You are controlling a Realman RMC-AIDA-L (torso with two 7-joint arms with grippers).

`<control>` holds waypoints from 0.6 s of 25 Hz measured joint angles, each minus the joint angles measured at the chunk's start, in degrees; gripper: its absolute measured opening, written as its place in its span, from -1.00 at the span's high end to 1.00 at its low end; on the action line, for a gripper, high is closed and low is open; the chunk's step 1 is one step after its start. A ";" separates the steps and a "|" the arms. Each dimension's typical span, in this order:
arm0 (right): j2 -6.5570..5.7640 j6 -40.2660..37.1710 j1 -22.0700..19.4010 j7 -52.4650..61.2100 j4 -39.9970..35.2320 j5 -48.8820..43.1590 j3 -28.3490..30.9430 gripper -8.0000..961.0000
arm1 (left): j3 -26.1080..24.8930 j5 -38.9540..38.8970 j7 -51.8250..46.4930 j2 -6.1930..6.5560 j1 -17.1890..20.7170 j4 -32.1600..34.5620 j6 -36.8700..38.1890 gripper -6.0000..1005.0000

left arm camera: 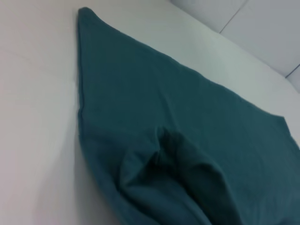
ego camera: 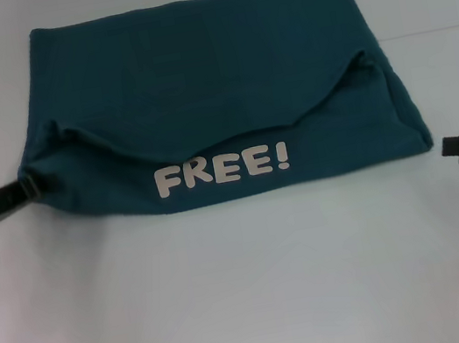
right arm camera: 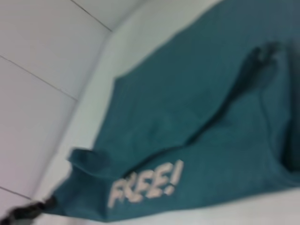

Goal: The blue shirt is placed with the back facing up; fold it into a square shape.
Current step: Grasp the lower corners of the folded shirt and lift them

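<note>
Soft matte blue shirt (ego camera: 213, 77) on smooth white surface (ego camera: 251, 292), near edge folded up, white lettering (ego camera: 222, 170) showing. Left gripper (ego camera: 32, 186) touching left edge, right gripper (ego camera: 449, 146) just beside right corner; jaws' state unclear.

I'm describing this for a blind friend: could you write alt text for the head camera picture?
A large dark teal-blue cloth T-shirt lies partly folded on a white table, its near part turned over so white "FREE!" lettering faces up. The robot's left hand touches the shirt's left edge, while the right hand sits apart beside its right corner.
</note>
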 joint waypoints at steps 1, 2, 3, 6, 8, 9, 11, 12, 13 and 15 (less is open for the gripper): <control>-0.79 -0.02 0.91 2.20 -0.22 -1.75 0.00 -0.15 | 0.01 -0.01 -1.12 0.37 -0.31 0.02 0.29 0.85; -1.53 0.00 1.88 4.19 -0.58 -3.41 0.01 -0.15 | 0.01 0.00 -1.66 0.58 -0.55 0.08 0.46 0.87; -2.04 0.04 2.82 5.85 -0.87 -4.85 -0.01 -0.15 | 0.00 0.16 -2.18 0.81 -0.86 0.19 0.61 0.88; -2.68 0.88 5.98 10.81 -2.53 -10.82 -0.07 -0.15 | 0.00 2.17 -4.06 1.25 -1.95 0.38 0.80 0.92; -2.44 1.85 7.97 13.35 -3.29 -14.63 -0.09 -0.15 | 0.01 4.17 -5.51 1.47 -2.89 0.34 0.76 0.93; -2.26 2.46 8.76 14.25 -3.47 -15.86 -0.09 -0.15 | 0.00 4.81 -5.96 1.56 -3.15 0.28 0.71 0.93; -1.95 3.57 10.46 16.12 -3.80 -17.71 -0.10 -0.14 | 0.00 5.57 -6.94 1.76 -3.70 0.21 0.69 0.93; -1.84 3.90 10.99 16.54 -3.89 -18.17 -0.12 -0.14 | 0.00 5.70 -7.32 1.82 -3.86 0.21 0.68 0.93; -1.72 4.50 11.69 17.11 -4.03 -18.86 -0.16 -0.14 | 0.00 5.74 -7.74 1.89 -4.02 0.21 0.72 0.93; -1.34 6.08 12.84 17.98 -4.34 -20.47 -0.25 -0.14 | 0.00 5.75 -8.22 1.97 -4.20 0.27 0.82 0.93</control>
